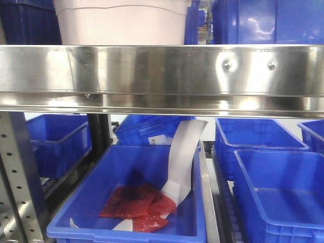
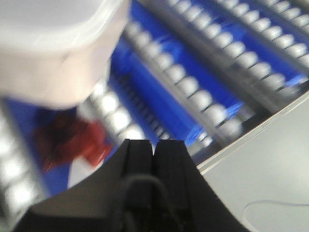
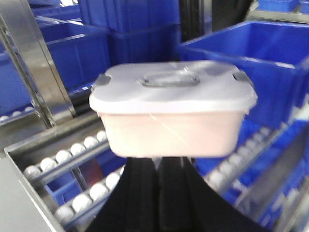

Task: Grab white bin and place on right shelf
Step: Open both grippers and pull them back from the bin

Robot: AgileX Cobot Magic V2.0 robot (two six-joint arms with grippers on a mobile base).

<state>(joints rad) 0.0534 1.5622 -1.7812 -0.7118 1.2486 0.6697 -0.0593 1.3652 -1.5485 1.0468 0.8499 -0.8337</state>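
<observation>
White bin [image 3: 171,113] sits up on our right shelf [image 1: 162,71].
Both our left gripper [image 2: 153,150] and right gripper [image 3: 158,166] are pressed together, empty.

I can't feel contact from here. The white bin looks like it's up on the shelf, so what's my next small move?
Probably back both arms straight out. The white bin sits on the shelf rollers, and both the right pincer and left pincer look shut and apart from it.
</observation>
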